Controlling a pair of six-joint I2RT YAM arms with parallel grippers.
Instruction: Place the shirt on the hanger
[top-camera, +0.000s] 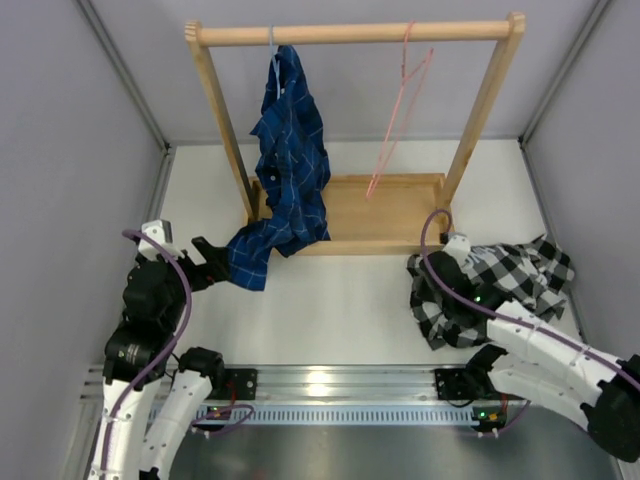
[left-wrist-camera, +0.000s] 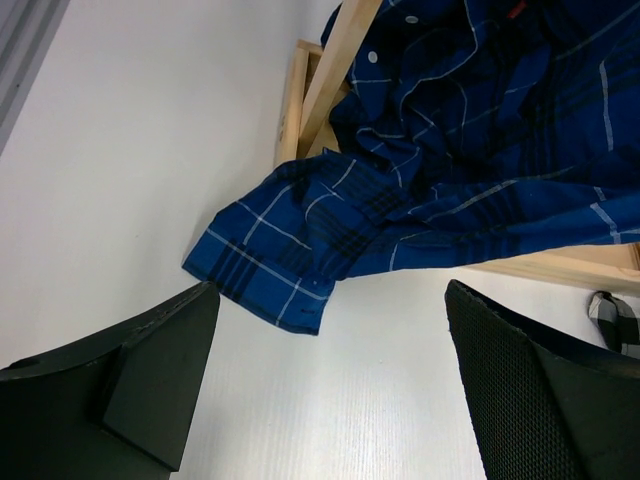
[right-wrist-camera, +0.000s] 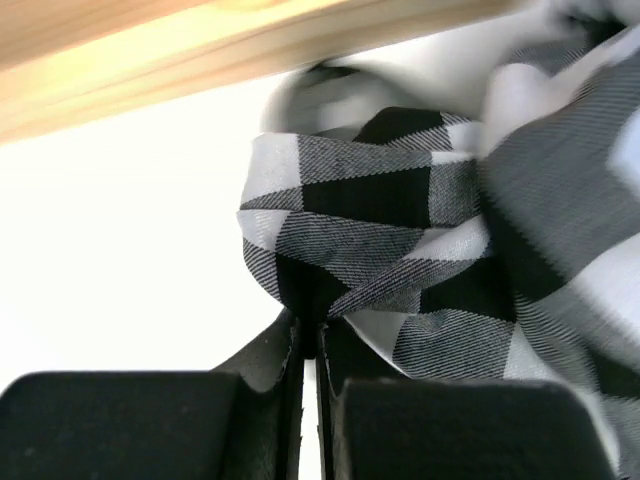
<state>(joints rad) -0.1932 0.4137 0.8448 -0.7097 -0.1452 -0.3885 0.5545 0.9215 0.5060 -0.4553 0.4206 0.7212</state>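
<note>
The right end effector (right-wrist-camera: 308, 335) has its two fingers pressed together, clamped on a fold at the edge of the black-and-white checked shirt (right-wrist-camera: 400, 240). The cloth bunches up directly beyond the fingertips, just above the white worktop (right-wrist-camera: 120, 260). In the overhead view this shirt (top-camera: 515, 280) lies crumpled on the worktop at the right. It is just beside the front right corner of the wooden clothes rack's base tray (top-camera: 390, 215), with the right arm reaching over it.

The left end effector (left-wrist-camera: 330, 400) has its fingers spread wide apart and holds nothing. It hovers over bare worktop, with the trailing hem of a dark blue plaid shirt (left-wrist-camera: 300, 260) just beyond the fingertips.

That blue shirt hangs from a pale hanger (top-camera: 273, 42) on the left part of the rack's top rail (top-camera: 350, 33). It drapes down over the base tray and onto the worktop.

The pink wire hanger (top-camera: 400, 110) hangs bare by its hook from the right part of the same rail, tilted, well apart from the checked shirt below.
</note>
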